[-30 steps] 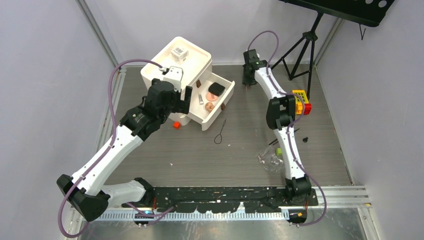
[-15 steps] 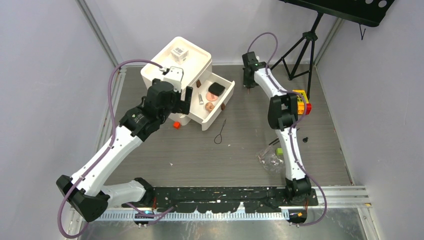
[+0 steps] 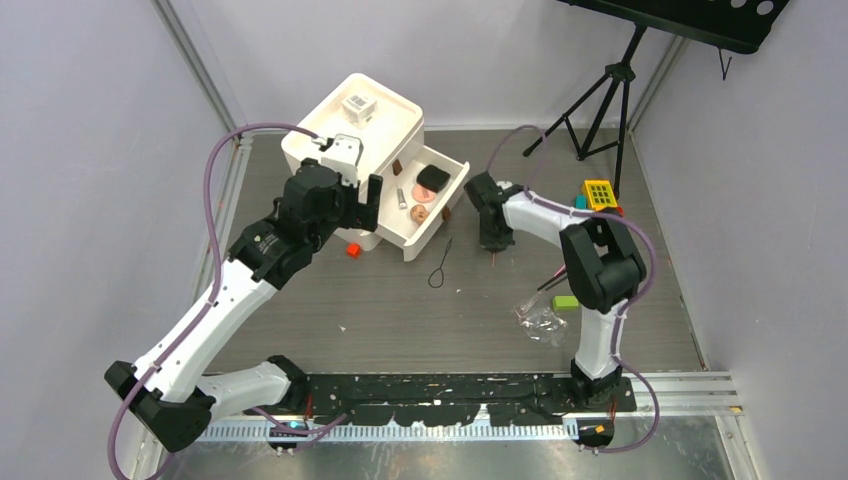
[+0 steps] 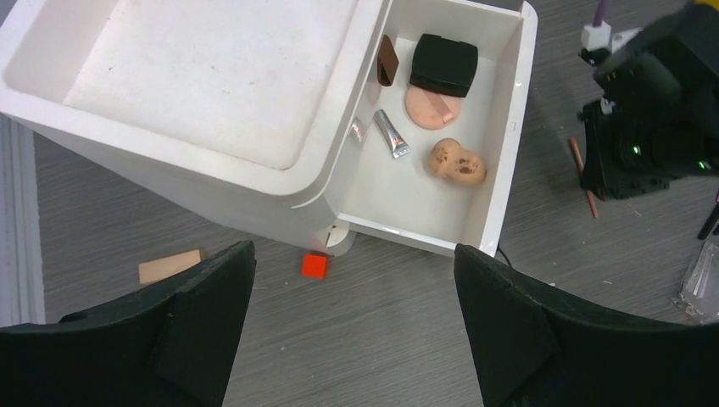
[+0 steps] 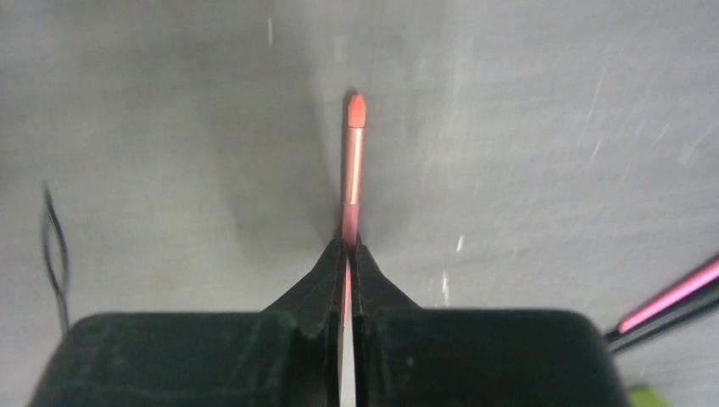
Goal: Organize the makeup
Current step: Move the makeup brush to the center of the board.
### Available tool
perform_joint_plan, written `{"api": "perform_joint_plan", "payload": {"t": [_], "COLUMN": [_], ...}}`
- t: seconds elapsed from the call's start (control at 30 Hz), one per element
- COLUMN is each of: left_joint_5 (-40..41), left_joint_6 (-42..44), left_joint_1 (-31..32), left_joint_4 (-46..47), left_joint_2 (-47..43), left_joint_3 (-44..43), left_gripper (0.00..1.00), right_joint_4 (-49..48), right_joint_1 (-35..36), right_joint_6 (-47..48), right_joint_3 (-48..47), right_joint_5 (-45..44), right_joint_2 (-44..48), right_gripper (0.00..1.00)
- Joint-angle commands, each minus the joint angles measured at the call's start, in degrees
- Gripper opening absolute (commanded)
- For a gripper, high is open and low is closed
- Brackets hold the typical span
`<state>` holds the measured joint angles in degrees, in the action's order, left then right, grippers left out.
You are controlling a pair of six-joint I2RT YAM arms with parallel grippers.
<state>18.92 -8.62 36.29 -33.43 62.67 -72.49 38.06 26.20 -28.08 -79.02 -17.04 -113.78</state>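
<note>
Right claw (image 5: 348,248): pressed together on the red pencil (image 5: 352,161). I have it pinched near its middle.
Pencil: about half of it sticks out past my right fingertips, pointing away from the claw. I cannot tell whether its far tip touches the table.
Left claw (image 4: 352,263): spread wide with nothing between the fingers, hovering by the cabinet's near front corner.
Drawer: open, just to the left of my right claw. The compact (image 4: 443,64), puff (image 4: 431,106), sponge (image 4: 456,163) and a tube (image 4: 391,134) lie inside.
Handling: I judge the pencil light, stiff and slick. It is round and thin, so it could swivel or slide in a two-point pinch. The tip looks breakable if it knocks the drawer wall.
Hold: a pinch near the middle is steadier, I think. Held by the end, the long free part would act as a lever.
Next, as I see it: carry it left over the drawer, lower it close to the floor of the drawer, then let go so it lies flat.
</note>
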Motion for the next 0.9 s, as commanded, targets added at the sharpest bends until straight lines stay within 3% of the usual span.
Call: {"api": "perform_joint_plan", "payload": {"t": [0.0,0.13,0.27,0.63,0.87], "left_joint_5": [-1.3,-2.0,-1.7,-1.6,-1.6], "left_joint_6": [-0.6,-0.8,-0.7,-0.6,-0.6], "left_joint_1": [-0.3,-0.3,-0.3,-0.3,-0.2], "left_joint_4": [2.3,2.2,2.2,2.4,2.4], "left_joint_2": [-1.6,-1.5,-2.1,-2.5,-2.7], "left_joint_3": [0.4,0.3,0.3,0.6,0.6], "left_gripper": [0.89,0.89,0.88,0.89,0.89], "right_joint_4": [1.1,0.5,0.8,-3.0,-4.5], "right_joint_1": [2.1,2.0,2.0,2.1,2.1], "right_joint_6": [-7.5,-7.5,-6.6,-6.2,-6.7], "right_joint_3": [12.9,14.2,12.2,13.3,15.3], "right_joint_5": [2.5,0.8,1.7,2.9,-1.3], "right_joint_2": [4.9,6.2,3.8,4.1,10.4], "right_gripper": [0.14,0.36,0.38,0.01,0.0]}}
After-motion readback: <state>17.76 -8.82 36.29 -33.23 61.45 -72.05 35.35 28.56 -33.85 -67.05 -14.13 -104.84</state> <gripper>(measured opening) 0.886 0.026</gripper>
